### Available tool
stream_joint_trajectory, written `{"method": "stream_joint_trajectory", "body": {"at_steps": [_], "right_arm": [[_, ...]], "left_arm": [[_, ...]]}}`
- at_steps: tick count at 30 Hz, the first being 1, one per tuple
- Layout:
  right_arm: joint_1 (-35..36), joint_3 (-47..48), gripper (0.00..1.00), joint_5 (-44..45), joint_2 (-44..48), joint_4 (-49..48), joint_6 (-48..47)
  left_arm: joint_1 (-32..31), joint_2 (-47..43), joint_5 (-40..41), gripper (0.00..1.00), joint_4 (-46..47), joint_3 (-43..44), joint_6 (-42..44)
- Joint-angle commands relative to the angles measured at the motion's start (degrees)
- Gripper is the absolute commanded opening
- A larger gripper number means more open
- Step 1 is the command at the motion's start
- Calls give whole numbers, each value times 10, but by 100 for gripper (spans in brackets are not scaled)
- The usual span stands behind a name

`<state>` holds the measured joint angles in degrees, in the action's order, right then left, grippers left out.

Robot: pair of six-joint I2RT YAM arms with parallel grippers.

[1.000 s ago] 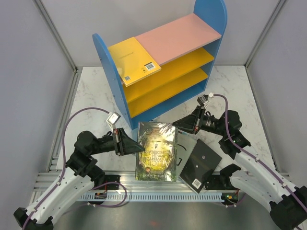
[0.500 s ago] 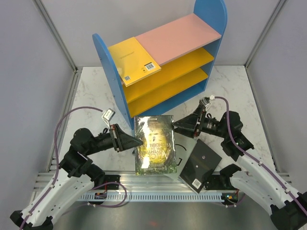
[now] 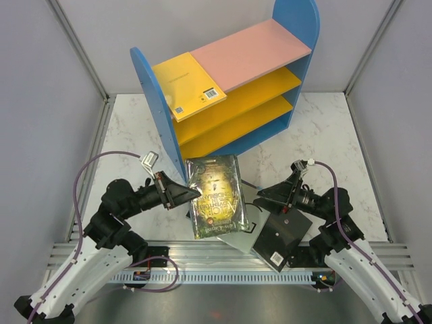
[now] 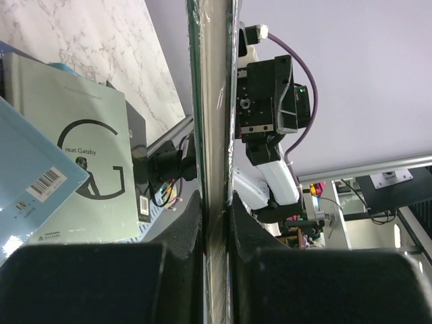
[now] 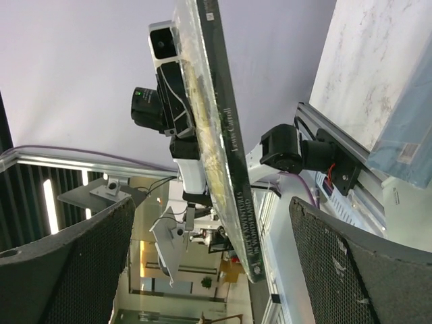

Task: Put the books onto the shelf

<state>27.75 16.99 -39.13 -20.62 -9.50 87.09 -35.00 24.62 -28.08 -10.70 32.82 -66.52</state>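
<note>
The left gripper (image 3: 192, 195) pinches the dark green book (image 3: 216, 197) by its left edge, raised above the table (image 3: 135, 128) just near of the shelf (image 3: 159, 111). The right gripper (image 3: 260, 194) stands spread wide just right of that book.

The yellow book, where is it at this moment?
In the top external view, the yellow book lies on top of the shelf, at its left end by the blue side panel.
</note>
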Motion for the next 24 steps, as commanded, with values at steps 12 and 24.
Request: {"method": "stream_joint_trajectory", "body": {"at_steps": [12,24], "right_arm": [[109,62,98,77,-102,-18,-42],[173,118,96,124,-133,94,-135]], "left_arm": [[-2,5,43,2,212,-78,-97],[-2,-6,65,2,145,-36,-67]]}}
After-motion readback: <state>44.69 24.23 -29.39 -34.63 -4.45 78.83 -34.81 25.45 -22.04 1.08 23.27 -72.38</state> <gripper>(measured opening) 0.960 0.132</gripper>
